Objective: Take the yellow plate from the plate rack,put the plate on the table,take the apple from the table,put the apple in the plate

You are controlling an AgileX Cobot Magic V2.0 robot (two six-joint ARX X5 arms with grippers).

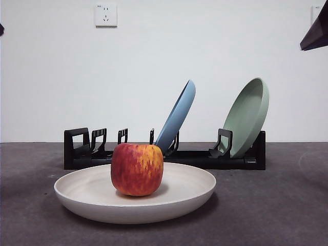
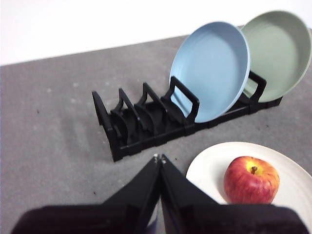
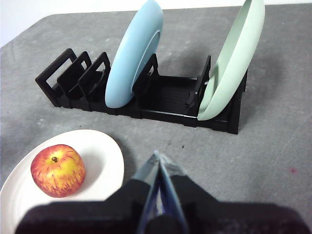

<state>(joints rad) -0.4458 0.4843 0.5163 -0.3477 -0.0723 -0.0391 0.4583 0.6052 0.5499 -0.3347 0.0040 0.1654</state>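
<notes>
The yellow plate [image 1: 189, 192] lies flat on the table [image 1: 287, 215] in front of the plate rack [image 1: 195, 156]. The apple [image 1: 137, 169] stands upright in the plate's middle. It also shows in the left wrist view [image 2: 251, 179] and the right wrist view [image 3: 58, 169], resting in the plate [image 2: 209, 168] [image 3: 105, 161]. My left gripper [image 2: 159, 158] is shut and empty, raised above the table beside the plate. My right gripper [image 3: 158, 157] is shut and empty, raised above the table on the plate's other side. One arm shows as a dark tip at the front view's top right corner [image 1: 315, 31].
A blue plate [image 1: 177, 118] and a sage-green plate [image 1: 248, 115] lean in the rack's slots. They also show in the left wrist view [image 2: 212, 70] [image 2: 278, 53] and right wrist view [image 3: 131, 58] [image 3: 231, 63]. A white wall with a socket [image 1: 105, 15] stands behind.
</notes>
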